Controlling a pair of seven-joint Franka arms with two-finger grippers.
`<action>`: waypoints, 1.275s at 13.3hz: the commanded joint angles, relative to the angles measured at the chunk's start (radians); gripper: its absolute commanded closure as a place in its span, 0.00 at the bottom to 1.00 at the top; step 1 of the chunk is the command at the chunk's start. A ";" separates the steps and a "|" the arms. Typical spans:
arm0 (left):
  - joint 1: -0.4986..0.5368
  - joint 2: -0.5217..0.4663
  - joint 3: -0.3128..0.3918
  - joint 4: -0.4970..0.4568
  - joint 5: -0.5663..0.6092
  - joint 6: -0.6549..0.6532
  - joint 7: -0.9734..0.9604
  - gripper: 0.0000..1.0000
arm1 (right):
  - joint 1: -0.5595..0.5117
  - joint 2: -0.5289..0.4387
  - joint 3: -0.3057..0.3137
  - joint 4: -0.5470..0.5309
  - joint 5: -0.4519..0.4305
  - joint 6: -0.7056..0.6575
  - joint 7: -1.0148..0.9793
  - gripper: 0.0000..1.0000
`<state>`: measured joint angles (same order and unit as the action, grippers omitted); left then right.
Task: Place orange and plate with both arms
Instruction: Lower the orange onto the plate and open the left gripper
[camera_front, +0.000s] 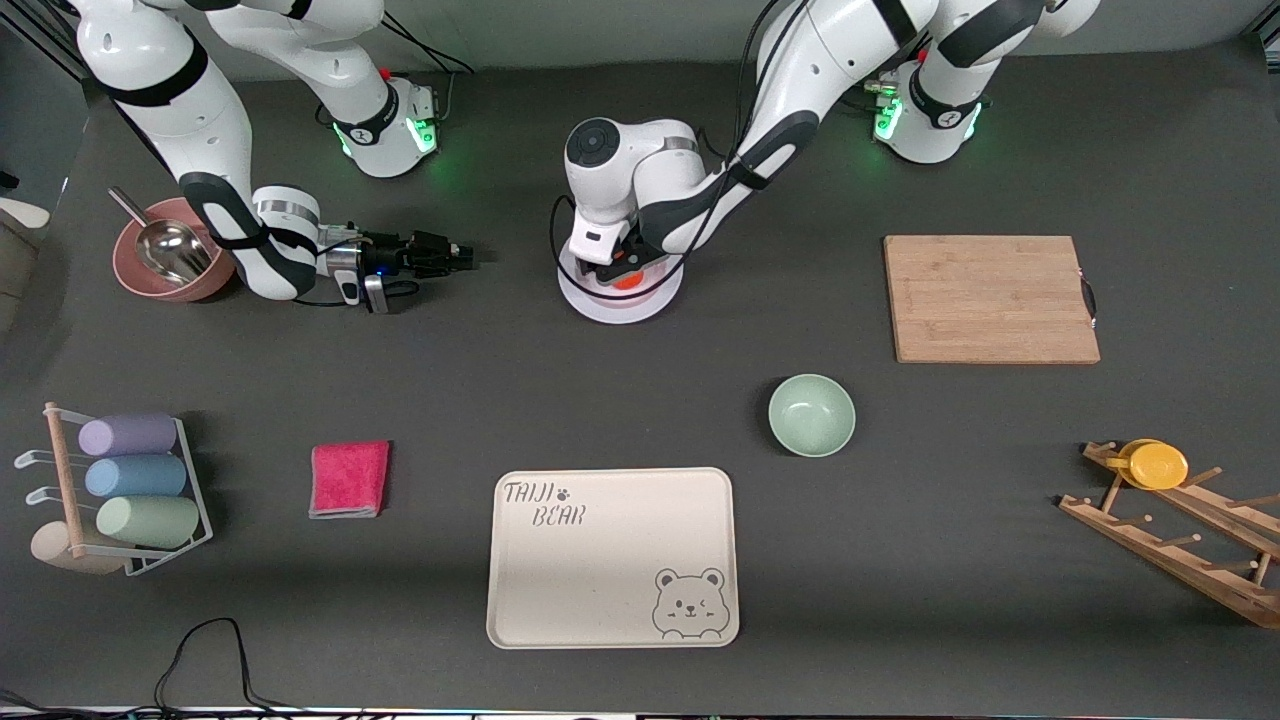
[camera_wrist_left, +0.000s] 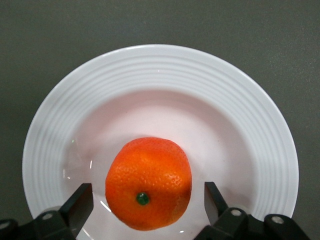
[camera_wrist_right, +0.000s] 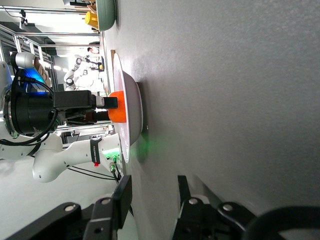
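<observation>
Left gripper (camera_wrist_left: 145, 202) fingers apart, straddling orange (camera_wrist_left: 148, 183) resting on plate (camera_wrist_left: 160, 65); right gripper (camera_front: 462, 255) open, waiting beside plate for rim grasp.

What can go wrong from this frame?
1. The orange lies on the plate near the centre, between the open left end effector fingers; it is round and may roll once they lift away.
2. The right end effector, open and low at the table beside the plate, could push the plate instead of gripping its thin rim.
3. Both end effectors work at one plate and may collide.
</observation>
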<state>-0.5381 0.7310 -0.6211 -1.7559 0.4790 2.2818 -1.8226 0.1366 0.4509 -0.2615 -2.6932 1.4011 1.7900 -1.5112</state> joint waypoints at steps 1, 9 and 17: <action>0.003 -0.018 0.011 0.007 0.020 -0.013 -0.021 0.00 | 0.009 0.032 0.005 0.012 0.042 -0.006 -0.032 0.56; 0.247 -0.442 0.175 0.001 -0.365 -0.364 0.735 0.00 | 0.194 0.049 0.038 0.033 0.301 -0.006 -0.033 0.56; 0.294 -0.708 0.674 -0.022 -0.442 -0.628 1.475 0.00 | 0.356 0.100 0.128 0.105 0.617 -0.004 -0.033 0.56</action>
<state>-0.2773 0.0963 -0.0138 -1.7397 0.0535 1.6762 -0.4984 0.4578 0.4946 -0.1570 -2.6304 1.9486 1.7869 -1.5130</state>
